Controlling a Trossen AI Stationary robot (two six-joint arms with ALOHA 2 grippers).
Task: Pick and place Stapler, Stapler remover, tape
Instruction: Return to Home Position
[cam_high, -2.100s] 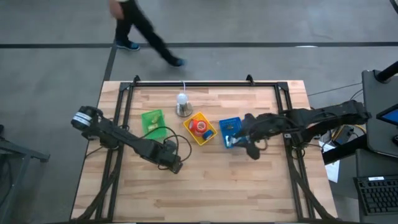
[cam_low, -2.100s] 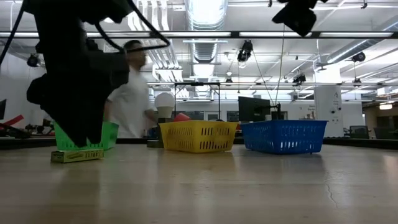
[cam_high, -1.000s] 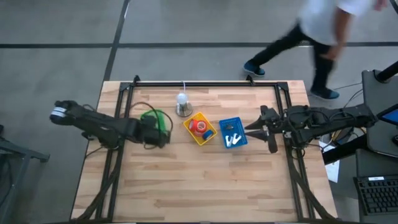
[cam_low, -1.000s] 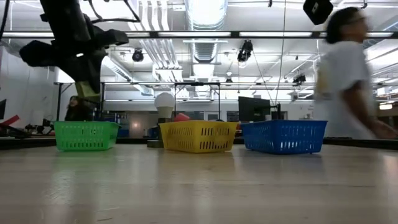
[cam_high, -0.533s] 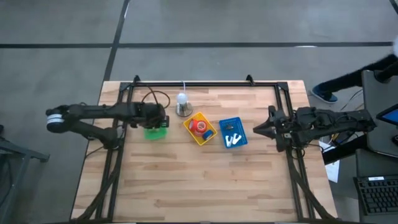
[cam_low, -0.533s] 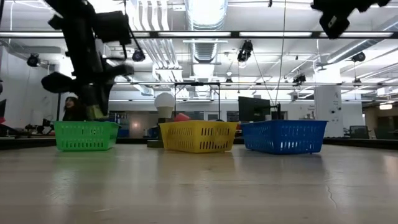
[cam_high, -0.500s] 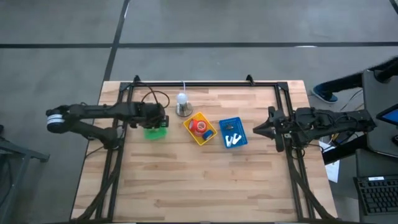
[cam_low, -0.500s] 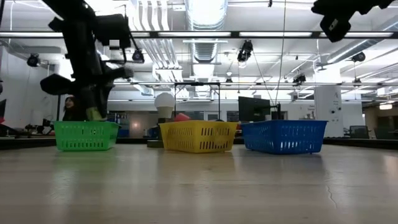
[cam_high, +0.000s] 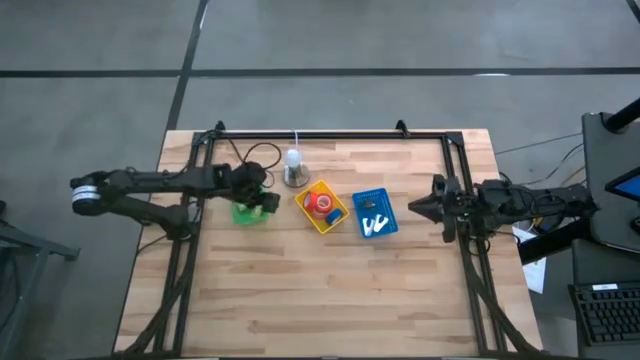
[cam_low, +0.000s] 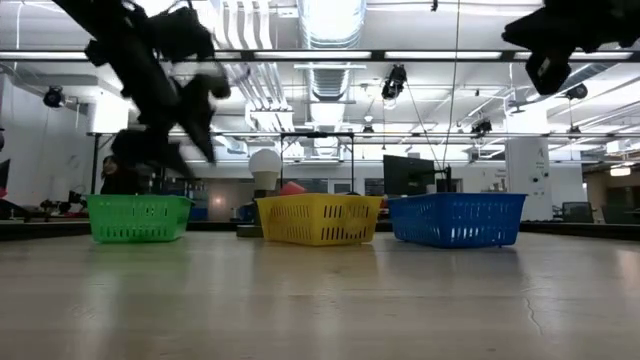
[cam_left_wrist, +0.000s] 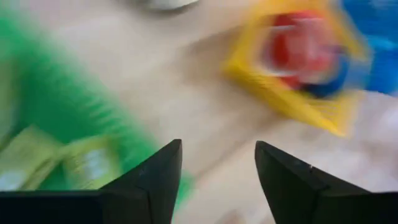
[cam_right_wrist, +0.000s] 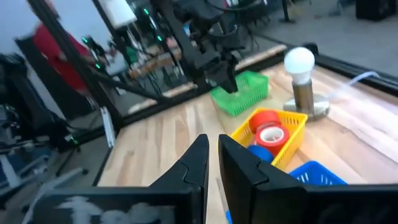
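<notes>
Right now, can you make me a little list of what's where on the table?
left gripper: open, over the green basket
right gripper: shut, at the table's right edge
tape: red and blue rolls in the yellow basket
blue basket: white things inside
lamp: behind the yellow basket

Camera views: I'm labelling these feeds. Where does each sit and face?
High: overhead, straight down on the table; left gripper at the green basket, right gripper right of the blue basket.
Low: table-top height, level across the table into the room; arms enter from above.
Left wrist: on the left arm, down at the table past its own fingers.
Right wrist: on the right arm, across the table past its own fingers.
All four share the yellow basket.
</notes>
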